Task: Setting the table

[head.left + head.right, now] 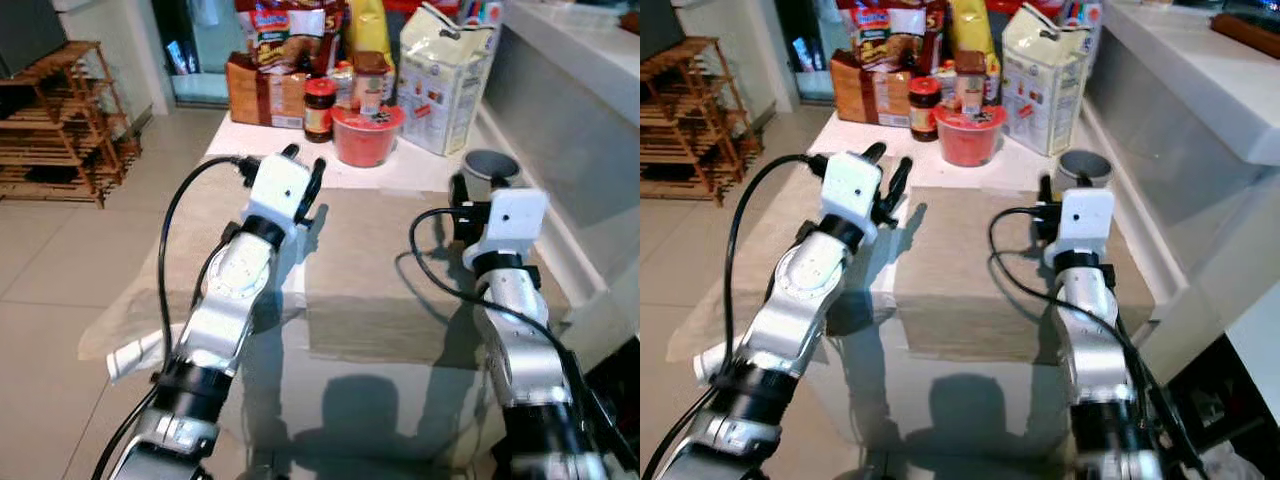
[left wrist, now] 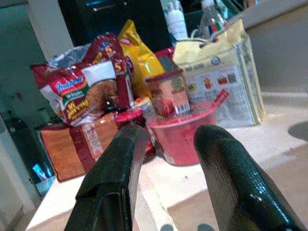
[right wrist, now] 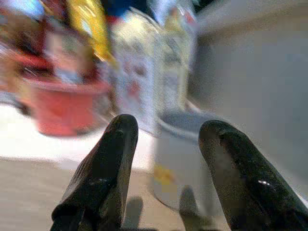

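Note:
A beige placemat (image 1: 380, 270) lies on the white table (image 1: 225, 140). Beyond its far edge stands a red bowl (image 1: 365, 138); on the mat, at its far right, stands a grey mug (image 1: 490, 166). My left gripper (image 1: 303, 166) hovers over the mat's far left corner, open and empty, pointing toward the red bowl (image 2: 180, 139). Over the mat's far right corner, my right gripper (image 1: 472, 192) is open too, just short of the mug (image 3: 185, 159), which sits between and beyond its fingers.
Groceries crowd the table's far end: a red-lidded jar (image 1: 318, 108), a brown box (image 1: 262, 92), noodle packets (image 2: 82, 94), a white bag (image 1: 445, 75). A white counter wall (image 1: 570, 130) runs along the right. A wooden rack (image 1: 60, 120) stands on the floor at left.

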Controlling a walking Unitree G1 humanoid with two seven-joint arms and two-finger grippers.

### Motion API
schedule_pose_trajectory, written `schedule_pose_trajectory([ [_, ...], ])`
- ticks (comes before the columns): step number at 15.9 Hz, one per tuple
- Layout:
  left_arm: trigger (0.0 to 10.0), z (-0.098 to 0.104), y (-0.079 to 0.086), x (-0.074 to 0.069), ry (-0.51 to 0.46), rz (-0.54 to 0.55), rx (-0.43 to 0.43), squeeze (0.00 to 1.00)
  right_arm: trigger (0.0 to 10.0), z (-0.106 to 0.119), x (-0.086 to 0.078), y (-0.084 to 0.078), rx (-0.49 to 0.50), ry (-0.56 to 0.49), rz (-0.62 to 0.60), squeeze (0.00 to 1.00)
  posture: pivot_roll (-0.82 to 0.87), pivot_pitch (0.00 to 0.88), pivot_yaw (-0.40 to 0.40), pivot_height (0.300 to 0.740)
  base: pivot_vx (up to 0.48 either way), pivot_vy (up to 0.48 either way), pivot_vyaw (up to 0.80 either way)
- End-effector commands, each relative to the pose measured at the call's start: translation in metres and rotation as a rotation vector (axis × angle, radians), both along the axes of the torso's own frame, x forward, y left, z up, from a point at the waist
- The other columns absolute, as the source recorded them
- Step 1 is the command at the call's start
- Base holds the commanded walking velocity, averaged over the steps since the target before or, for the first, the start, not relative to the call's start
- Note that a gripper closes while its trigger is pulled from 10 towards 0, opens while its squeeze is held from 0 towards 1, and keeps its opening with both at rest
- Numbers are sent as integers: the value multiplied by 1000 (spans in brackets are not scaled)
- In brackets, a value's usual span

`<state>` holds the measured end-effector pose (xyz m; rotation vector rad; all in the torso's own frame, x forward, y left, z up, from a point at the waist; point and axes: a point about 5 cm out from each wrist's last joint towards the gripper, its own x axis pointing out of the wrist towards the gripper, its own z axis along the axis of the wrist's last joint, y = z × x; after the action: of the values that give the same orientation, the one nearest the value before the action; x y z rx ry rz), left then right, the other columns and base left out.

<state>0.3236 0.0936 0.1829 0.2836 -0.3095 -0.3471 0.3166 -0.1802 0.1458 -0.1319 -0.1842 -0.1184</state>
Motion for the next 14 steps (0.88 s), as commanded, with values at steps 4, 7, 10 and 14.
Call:
schedule_pose_trajectory([
  [4, 10000, -1, 15, -11, 15, 13, 42, 0, 10000, -2, 17, -19, 10, 48, -90, 0, 130, 0, 14, 740, 0, 0, 0],
  [7, 10000, -1, 24, -18, 27, 37, 62, 0, 10000, 0, 27, -19, 19, 42, -102, 0, 163, 0, 10, 740, 0, 0, 0],
  [10, 10000, -2, 30, -24, 44, 48, 74, 0, 10000, -3, 33, -15, 60, 63, -100, 0, 177, 0, 11, 740, 0, 0, 0],
  [14, 10000, 0, 32, -28, 55, 50, 83, 0, 10000, -3, 39, -13, 99, 72, -103, 0, 182, 0, 14, 740, 0, 0, 0],
])
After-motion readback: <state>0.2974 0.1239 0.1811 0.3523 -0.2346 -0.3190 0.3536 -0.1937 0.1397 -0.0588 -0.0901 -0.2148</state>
